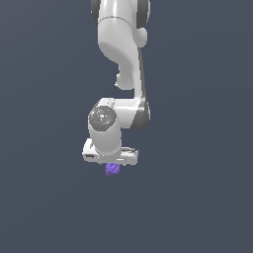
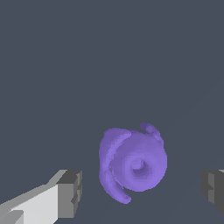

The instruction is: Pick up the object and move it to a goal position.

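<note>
Wrist view: purple blob (image 2: pixel 132 165) sits between the two claw fingers, lumpy w/ swirled ridges and a small round dimple near its centre. One finger (image 2: pixel 70 193) has a grey pad and white body behind it; other finger only peeks in at the opposite frame edge. Claw (image 2: pixel 142 190) is spread wide, clear gaps on both sides of the blob, no contact w/ either pad. Plain dark grey tabletop (image 2: pixel 109 65) fills the rest.

Exterior view: white arm (image 1: pixel 121 64) comes down from the top, wrist pointing straight down. Claw (image 1: pixel 112 165) is low over the blob (image 1: pixel 112 169), which shows just under the hand, mostly hidden by it. Can't tell from this view whether blob touches tabletop (image 1: pixel 49 197).
</note>
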### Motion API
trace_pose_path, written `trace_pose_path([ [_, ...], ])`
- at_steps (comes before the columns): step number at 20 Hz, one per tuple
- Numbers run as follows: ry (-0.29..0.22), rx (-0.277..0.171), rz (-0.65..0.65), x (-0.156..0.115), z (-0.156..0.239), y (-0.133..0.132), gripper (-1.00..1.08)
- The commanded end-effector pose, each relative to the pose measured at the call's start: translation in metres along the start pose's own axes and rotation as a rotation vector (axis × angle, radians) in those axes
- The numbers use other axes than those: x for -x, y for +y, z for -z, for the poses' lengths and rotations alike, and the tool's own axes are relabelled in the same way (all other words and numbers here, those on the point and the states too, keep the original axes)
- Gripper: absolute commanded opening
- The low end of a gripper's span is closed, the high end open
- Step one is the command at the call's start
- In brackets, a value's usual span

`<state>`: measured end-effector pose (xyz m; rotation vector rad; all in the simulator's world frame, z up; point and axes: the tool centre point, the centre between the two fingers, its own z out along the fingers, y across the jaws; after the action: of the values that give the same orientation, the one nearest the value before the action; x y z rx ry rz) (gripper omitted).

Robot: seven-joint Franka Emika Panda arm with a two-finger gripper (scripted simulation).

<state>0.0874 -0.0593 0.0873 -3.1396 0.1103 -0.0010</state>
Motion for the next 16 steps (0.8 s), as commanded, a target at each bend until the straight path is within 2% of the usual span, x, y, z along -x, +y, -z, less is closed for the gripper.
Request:
trace_pose_path([
  [1,-0.001,0.000,0.000,0.000,-0.007,0.000,1.00],
  [8,-0.001,0.000,0.000,0.001,-0.043,0.000,1.00],
  [14,-0.001,0.000,0.000,-0.001,-0.047,0.000,1.00],
  [15,-0.001,0.000,0.000,-0.001,-0.047,0.000,-1.00],
  [16,-0.001,0.000,0.000,-0.001,-0.047,0.000,-1.00],
])
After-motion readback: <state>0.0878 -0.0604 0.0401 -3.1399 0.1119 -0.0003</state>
